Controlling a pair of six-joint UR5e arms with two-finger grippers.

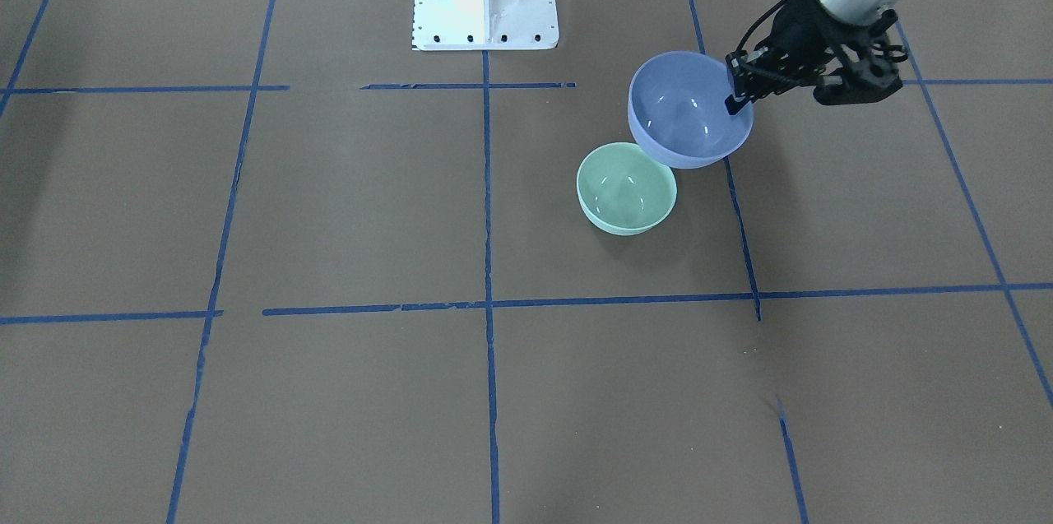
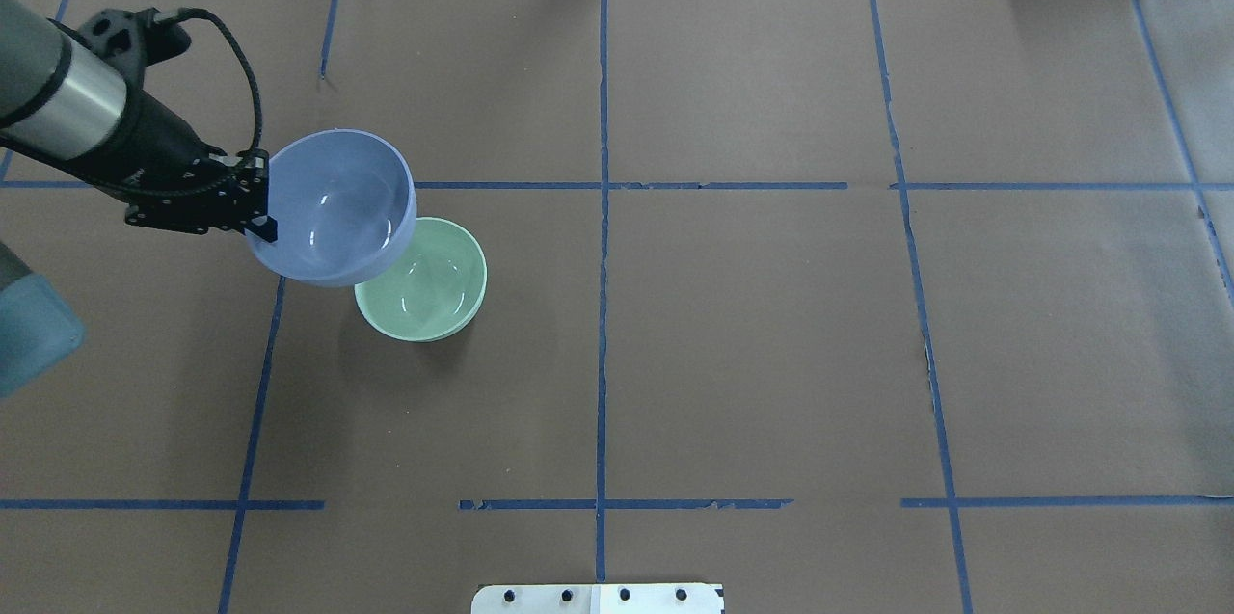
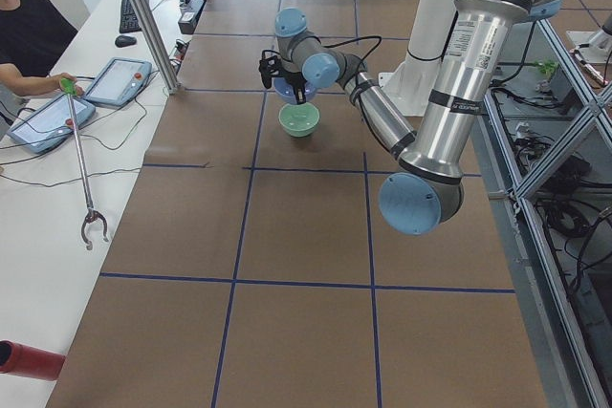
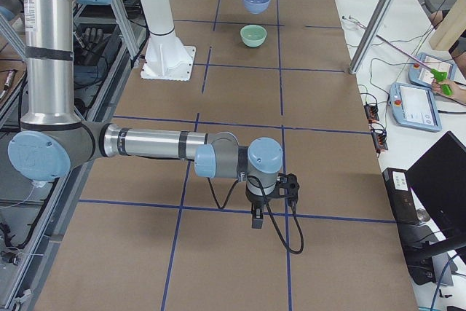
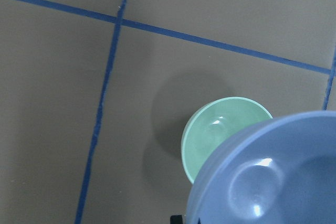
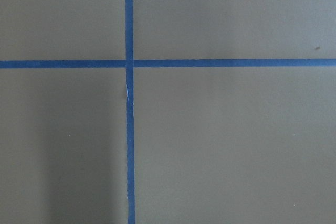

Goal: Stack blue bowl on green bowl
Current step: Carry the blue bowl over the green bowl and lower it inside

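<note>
- Left gripper (image 2: 258, 214) clamps the blue bowl (image 2: 333, 209) by its near rim, holding it off the table.
- Blue bowl is partly above the green bowl (image 2: 429, 284).
- Right gripper (image 4: 256, 213): can't tell.

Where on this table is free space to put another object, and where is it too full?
The half on the robot's right of the centre tape line is bare table. The strip between the green bowl and the robot base is free. Crowded on its left: the jaws of the left arm hold the blue bowl lifted close by the green bowl.
</note>
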